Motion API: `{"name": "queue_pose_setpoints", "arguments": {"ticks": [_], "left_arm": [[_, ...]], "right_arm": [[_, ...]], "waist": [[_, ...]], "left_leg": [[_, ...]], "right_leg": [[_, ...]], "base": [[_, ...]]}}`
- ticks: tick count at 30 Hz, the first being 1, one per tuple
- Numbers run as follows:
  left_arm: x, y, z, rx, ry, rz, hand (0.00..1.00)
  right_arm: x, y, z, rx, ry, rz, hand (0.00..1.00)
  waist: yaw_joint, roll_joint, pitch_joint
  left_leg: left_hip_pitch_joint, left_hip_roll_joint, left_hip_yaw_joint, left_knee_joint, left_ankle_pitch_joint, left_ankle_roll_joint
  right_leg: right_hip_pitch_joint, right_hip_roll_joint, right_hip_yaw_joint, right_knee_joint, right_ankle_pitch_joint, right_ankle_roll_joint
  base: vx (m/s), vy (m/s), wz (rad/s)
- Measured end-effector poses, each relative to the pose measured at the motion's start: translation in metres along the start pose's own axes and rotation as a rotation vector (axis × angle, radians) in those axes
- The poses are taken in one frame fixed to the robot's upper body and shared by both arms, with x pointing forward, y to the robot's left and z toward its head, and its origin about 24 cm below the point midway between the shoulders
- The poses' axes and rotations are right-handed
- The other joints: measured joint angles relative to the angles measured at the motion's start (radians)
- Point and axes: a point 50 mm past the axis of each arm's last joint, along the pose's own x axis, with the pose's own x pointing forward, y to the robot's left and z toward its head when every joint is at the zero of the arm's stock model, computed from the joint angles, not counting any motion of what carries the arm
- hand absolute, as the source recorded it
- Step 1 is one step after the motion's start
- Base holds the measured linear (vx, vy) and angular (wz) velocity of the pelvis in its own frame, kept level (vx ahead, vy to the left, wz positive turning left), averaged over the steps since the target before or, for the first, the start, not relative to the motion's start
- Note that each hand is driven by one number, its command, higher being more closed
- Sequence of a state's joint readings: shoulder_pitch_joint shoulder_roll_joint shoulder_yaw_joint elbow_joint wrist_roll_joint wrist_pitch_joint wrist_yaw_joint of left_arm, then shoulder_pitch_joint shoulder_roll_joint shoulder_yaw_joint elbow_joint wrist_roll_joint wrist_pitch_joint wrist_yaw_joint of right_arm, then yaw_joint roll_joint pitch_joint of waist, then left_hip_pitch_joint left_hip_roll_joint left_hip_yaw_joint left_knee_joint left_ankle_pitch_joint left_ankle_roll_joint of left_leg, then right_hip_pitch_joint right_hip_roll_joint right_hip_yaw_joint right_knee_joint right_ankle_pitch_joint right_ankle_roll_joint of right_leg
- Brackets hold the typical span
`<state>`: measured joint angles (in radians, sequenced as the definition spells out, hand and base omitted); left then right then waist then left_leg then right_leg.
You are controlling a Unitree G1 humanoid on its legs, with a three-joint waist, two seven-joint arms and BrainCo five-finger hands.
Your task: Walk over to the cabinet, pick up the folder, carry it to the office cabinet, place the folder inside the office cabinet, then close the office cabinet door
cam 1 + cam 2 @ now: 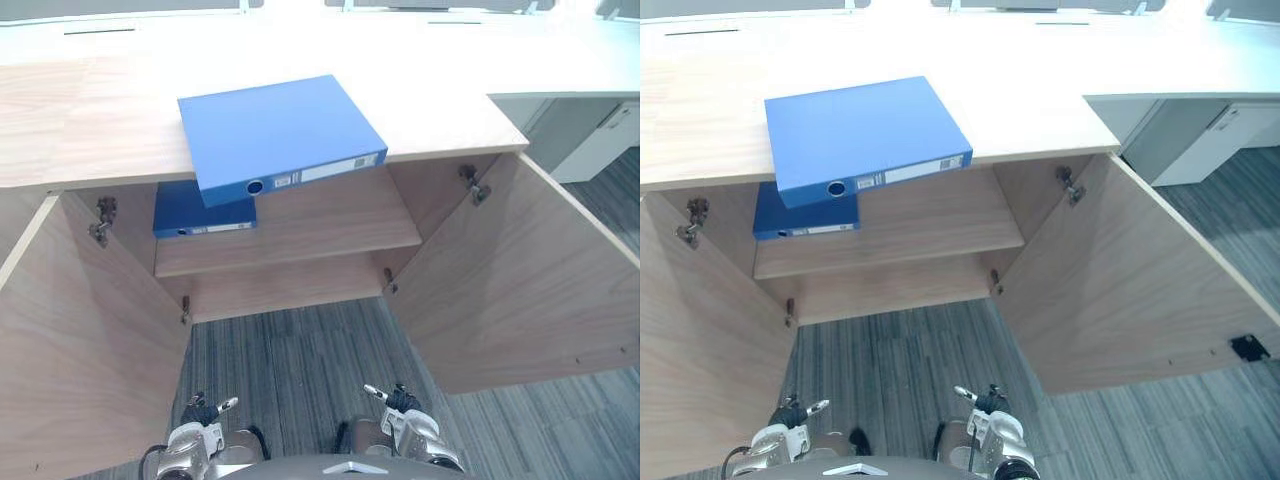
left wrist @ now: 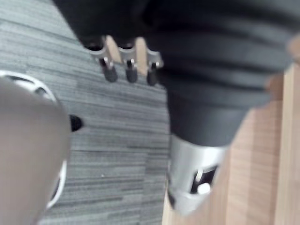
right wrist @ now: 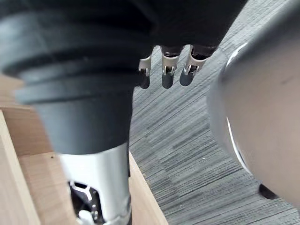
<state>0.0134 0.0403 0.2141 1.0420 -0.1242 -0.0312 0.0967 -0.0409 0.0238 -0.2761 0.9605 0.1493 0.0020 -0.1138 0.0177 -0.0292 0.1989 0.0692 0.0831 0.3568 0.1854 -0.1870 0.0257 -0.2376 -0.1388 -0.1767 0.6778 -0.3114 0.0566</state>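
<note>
A blue folder [image 1: 280, 135] lies flat on the wooden cabinet top [image 1: 90, 120], its spine overhanging the front edge. Below it, a second blue folder [image 1: 195, 212] rests on the left of the inner shelf [image 1: 330, 225] of the open cabinet. My left hand [image 2: 130, 70] hangs low beside me over the carpet, fingers relaxed and empty. My right hand [image 3: 169, 75] hangs the same way on the other side, also empty. Both hands are well below and in front of the folders.
Both cabinet doors stand wide open: the left door [image 1: 90, 340] and the right door [image 1: 520, 280] flank the grey carpet [image 1: 300, 370] between them. A white desk [image 1: 560, 50] runs behind, with a white drawer unit [image 1: 600, 140] at the far right.
</note>
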Motion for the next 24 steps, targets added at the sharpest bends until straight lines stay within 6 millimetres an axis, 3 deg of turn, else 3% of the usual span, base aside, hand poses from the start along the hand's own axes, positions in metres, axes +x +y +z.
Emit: {"name": "queue_pose_setpoints", "arguments": {"ticks": [2, 3, 4, 7, 9, 10, 11, 12, 15, 18, 19, 21, 24], "left_arm": [[-0.001, 0.003, -0.005, 0.002, 0.013, 0.009, 0.00], [-0.001, 0.008, -0.007, 0.007, 0.019, 0.019, 0.00], [-0.002, 0.000, -0.013, -0.008, 0.048, 0.006, 0.00], [-0.004, -0.013, -0.018, -0.050, 0.061, -0.015, 0.00], [-0.003, -0.013, -0.013, -0.068, 0.048, -0.013, 0.00], [-0.002, -0.010, -0.007, -0.074, 0.024, -0.007, 0.00], [-0.002, -0.013, -0.004, -0.081, 0.005, -0.014, 0.00], [-0.002, -0.012, -0.003, -0.082, -0.001, -0.013, 0.00], [-0.003, -0.014, 0.001, -0.093, -0.018, -0.017, 0.00], [-0.002, -0.017, 0.001, -0.100, -0.011, -0.023, 0.00], [-0.002, -0.013, 0.000, -0.096, -0.012, -0.017, 0.00], [-0.002, -0.009, 0.002, -0.090, -0.015, -0.013, 0.00], [-0.002, -0.008, -0.002, -0.085, -0.004, -0.009, 0.00]], "right_arm": [[0.000, 0.000, 0.001, -0.002, -0.002, 0.000, 0.00], [0.000, -0.004, -0.004, -0.002, 0.015, -0.009, 0.00], [0.001, -0.013, -0.004, -0.015, 0.020, -0.033, 0.00], [0.001, -0.033, -0.004, -0.026, 0.025, -0.079, 0.00], [0.000, -0.034, -0.006, -0.023, 0.030, -0.084, 0.00], [-0.002, -0.035, -0.011, -0.034, 0.042, -0.083, 0.00], [-0.003, -0.036, -0.015, -0.035, 0.051, -0.088, 0.00], [-0.003, -0.038, -0.016, -0.035, 0.054, -0.091, 0.00], [-0.003, -0.038, -0.015, -0.033, 0.051, -0.091, 0.00], [-0.004, -0.038, -0.018, -0.016, 0.056, -0.097, 0.00], [-0.005, -0.036, -0.022, -0.009, 0.067, -0.095, 0.00], [-0.007, -0.031, -0.028, 0.000, 0.081, -0.085, 0.00], [-0.007, -0.032, -0.029, 0.000, 0.086, -0.085, 0.00]], "waist": [[-0.010, -0.003, -0.002], [-0.019, -0.021, -0.013], [-0.020, 0.017, -0.030], [-0.021, 0.080, -0.046], [-0.026, 0.073, -0.037], [-0.021, 0.052, -0.024], [-0.009, 0.055, -0.026], [-0.005, 0.051, -0.028], [0.000, 0.053, -0.029], [0.006, 0.057, -0.039], [0.005, 0.028, -0.052], [0.005, 0.011, -0.059], [0.005, 0.006, -0.064]], "left_leg": [[0.019, -0.002, -0.004, -0.021, -0.006, -0.031], [0.035, -0.026, -0.024, -0.031, -0.016, -0.053], [0.052, 0.000, -0.038, -0.039, -0.016, -0.072], [0.046, 0.048, -0.059, -0.012, -0.032, -0.101], [-0.019, 0.098, -0.070, 0.196, -0.049, -0.119], [-0.088, 0.142, -0.077, 0.381, -0.056, -0.118], [-0.129, 0.171, -0.070, 0.496, -0.061, -0.115], [-0.141, 0.180, -0.061, 0.511, -0.061, -0.115], [-0.192, 0.181, -0.049, 0.416, -0.067, -0.103], [-0.166, 0.138, -0.058, 0.196, 0.009, -0.113], [-0.146, 0.104, -0.051, 0.155, 0.025, -0.105], [-0.128, 0.079, -0.040, 0.124, 0.029, -0.097], [-0.067, 0.043, -0.023, 0.065, 0.039, -0.086]], "right_leg": [[-0.008, 0.031, 0.008, -0.235, 0.078, -0.016], [-0.002, 0.039, 0.033, -0.343, 0.258, -0.045], [0.018, 0.056, 0.019, -0.342, 0.250, -0.043], [0.051, 0.084, -0.032, -0.361, 0.207, -0.061], [0.118, 0.092, -0.067, -0.385, 0.182, -0.070], [0.167, 0.095, -0.085, -0.404, 0.166, -0.078], [0.204, 0.098, -0.092, -0.408, 0.152, -0.082], [0.212, 0.099, -0.092, -0.413, 0.149, -0.082], [0.236, 0.097, -0.075, -0.429, 0.142, -0.071], [0.236, 0.087, -0.037, -0.413, 0.132, -0.026], [0.235, 0.071, -0.023, -0.437, 0.143, -0.009], [0.255, 0.052, -0.018, -0.471, 0.155, 0.005], [0.302, 0.034, -0.003, -0.523, 0.175, 0.018]], "base": [[0.24, -0.102, 0.17], [0.30, -0.117, 0.28], [0.32, -0.112, 0.34], [0.34, -0.136, 0.32], [0.26, -0.162, 0.52], [0.25, -0.136, 0.40], [0.18, -0.070, 0.19], [0.17, -0.015, -0.03], [0.15, 0.064, -0.19], [0.12, 0.143, -0.19], [0.13, 0.142, -0.11], [0.12, 0.141, -0.05], [0.06, 0.099, -0.08]]}}
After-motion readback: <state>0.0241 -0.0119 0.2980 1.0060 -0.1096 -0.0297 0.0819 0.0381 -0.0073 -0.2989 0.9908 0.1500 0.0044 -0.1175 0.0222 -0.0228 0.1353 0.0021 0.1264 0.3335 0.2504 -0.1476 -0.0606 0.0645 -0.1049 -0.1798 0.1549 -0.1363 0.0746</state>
